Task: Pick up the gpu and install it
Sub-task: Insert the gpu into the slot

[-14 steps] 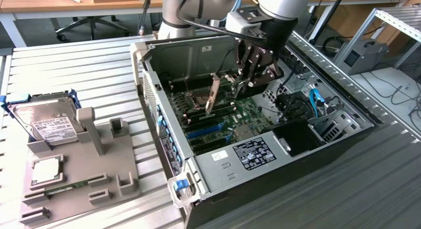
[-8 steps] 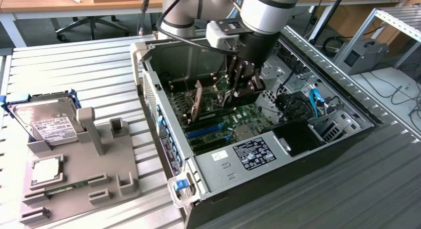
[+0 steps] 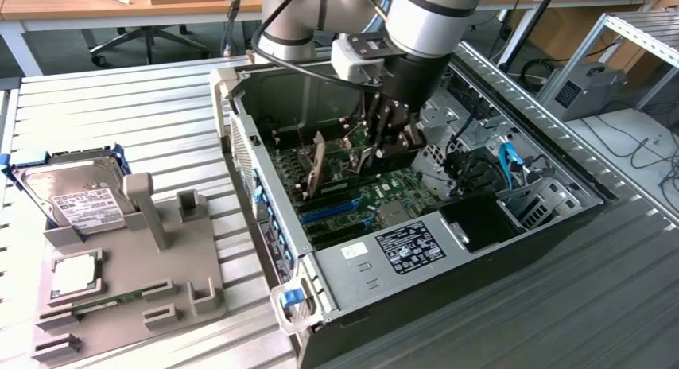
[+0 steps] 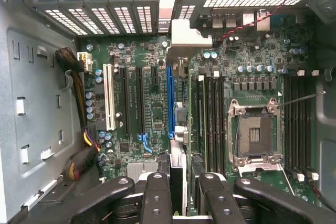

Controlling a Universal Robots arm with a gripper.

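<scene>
Gpu [image 4: 179, 124], a thin circuit card with a silver metal end bracket, stands on edge between my black fingers [image 4: 157, 195], and my gripper [image 4: 184, 184] is clamped on its two faces. I judge that I hold it upright like this so that its lower edge can meet a slot squarely. It sits inside the open grey metal computer case [image 3: 238, 106], which lies on its side. The card hangs over the green motherboard [image 4: 152, 51], just beside the long blue expansion slot [image 4: 170, 98], and its bracket end points to the far wall of slot covers. In the exterior view my gripper [image 3: 380, 150] reaches deep into the case from above, so the walls are no obstacle. Well apart, at the exterior view's left, the silver hard drive with a white label [image 3: 75, 198] rests on the grey moulded parts tray [image 3: 180, 266], out of my way. Much is hidden from me. I see the card only as a narrow strip, so its fan face and colour are hard to make out. My own fingers cover its near end. I cannot tell whether its contact edge touches the slot or hovers above it.
</scene>
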